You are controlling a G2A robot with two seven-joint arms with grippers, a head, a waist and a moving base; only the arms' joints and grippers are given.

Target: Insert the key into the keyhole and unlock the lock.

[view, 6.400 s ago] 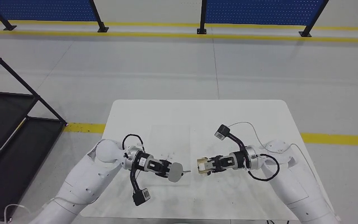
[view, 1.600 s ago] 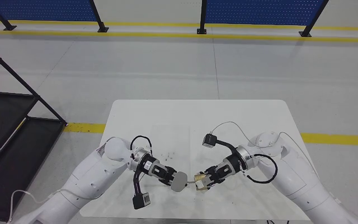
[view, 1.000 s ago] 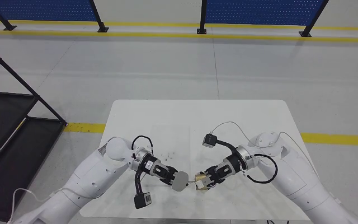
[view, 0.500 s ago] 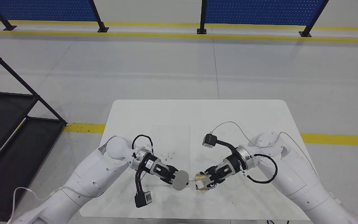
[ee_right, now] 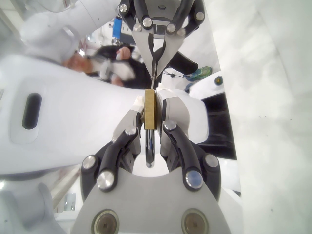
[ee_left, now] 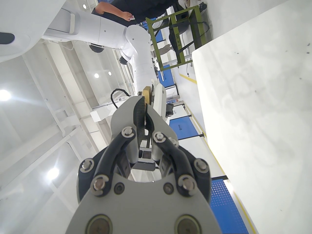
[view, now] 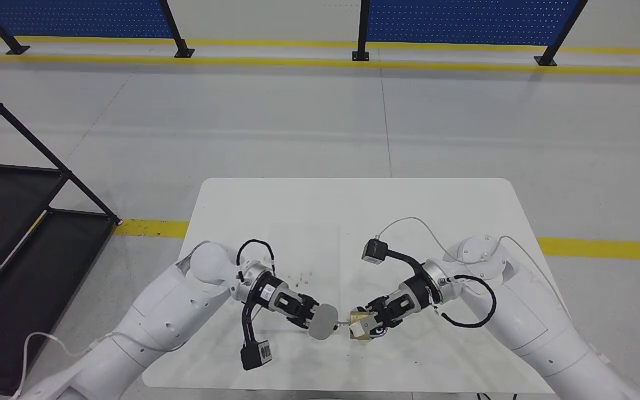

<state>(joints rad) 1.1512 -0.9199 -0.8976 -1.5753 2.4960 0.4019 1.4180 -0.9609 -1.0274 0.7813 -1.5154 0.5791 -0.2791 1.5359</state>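
Inward, both arms (view: 190, 295) angled (key (ee_right: 153, 80) touching lock (ee_right: 149, 109))

Left gripper (view: 322, 323) and right gripper (view: 362, 322) closer together, nearer table (view: 450, 210) front edge, key (ee_right: 152, 80) tip now at lock (ee_right: 149, 109)

Table (view: 440, 205): white — beneath the left gripper (view: 322, 323) and right gripper (view: 359, 324).
Floor (view: 300, 125): pale grey, yellow lines (view: 280, 63) beyond both grippers.
Barriers (view: 80, 15): blue, farthest beyond.
Rack (view: 45, 235): black — well outside the left gripper.

The lock (ee_right: 149, 112) has a dull brass-coloured metal body and a glossy steel shackle (ee_right: 149, 147); the key (ee_right: 152, 82) is thin bare metal; the table (view: 430, 215) is matt white, lightly scuffed.
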